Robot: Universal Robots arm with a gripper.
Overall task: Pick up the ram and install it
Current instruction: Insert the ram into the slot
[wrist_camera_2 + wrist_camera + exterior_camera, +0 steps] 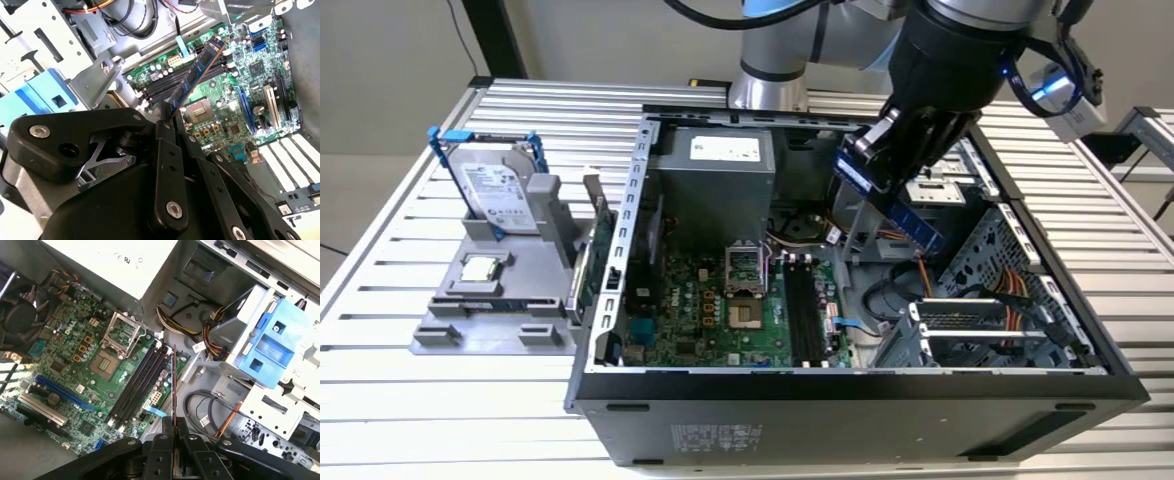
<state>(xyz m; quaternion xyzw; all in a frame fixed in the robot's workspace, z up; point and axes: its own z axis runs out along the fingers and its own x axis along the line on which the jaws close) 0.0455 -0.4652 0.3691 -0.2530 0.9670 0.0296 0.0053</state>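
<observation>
The tool (pixel 167 114) grips the ram (pixel 197 75) near its middle, fingers closed tight on it, so the pickup is done. The stick juts from its tips off to the side of the black memory slots (pixel 136 385), seen in both wrist views. It is not yet seated.

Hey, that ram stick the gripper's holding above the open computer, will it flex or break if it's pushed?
The ram looks stiff: it juts straight from the gripper, held near its middle, without sagging. Probably light, being so thin. Likely fragile, with bare chips, so uneven force might crack it.
</observation>
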